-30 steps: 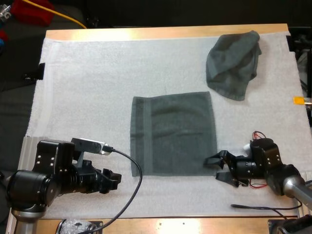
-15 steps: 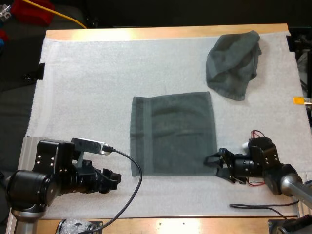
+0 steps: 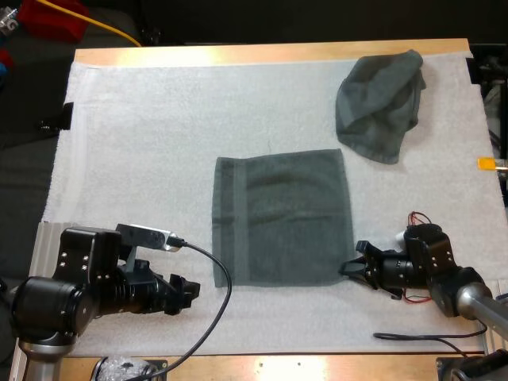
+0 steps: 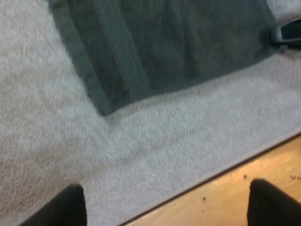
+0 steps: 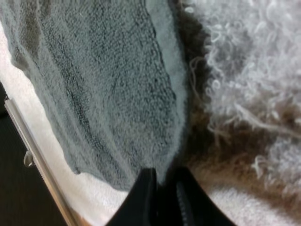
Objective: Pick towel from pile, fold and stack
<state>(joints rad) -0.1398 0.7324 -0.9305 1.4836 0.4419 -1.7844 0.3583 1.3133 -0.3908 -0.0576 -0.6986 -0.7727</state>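
A flat dark grey-green terry towel (image 3: 282, 218) lies spread open in the middle of the white mat (image 3: 143, 143). It is roughly square, with a woven band running down its left edge and faint creases across its face. Its near right corner sits pinched between the close-set fingers of the right gripper (image 3: 346, 268). A crumpled dark grey-green towel (image 3: 379, 103) lies bunched in a rumpled heap at the far right, well apart from the flat one.
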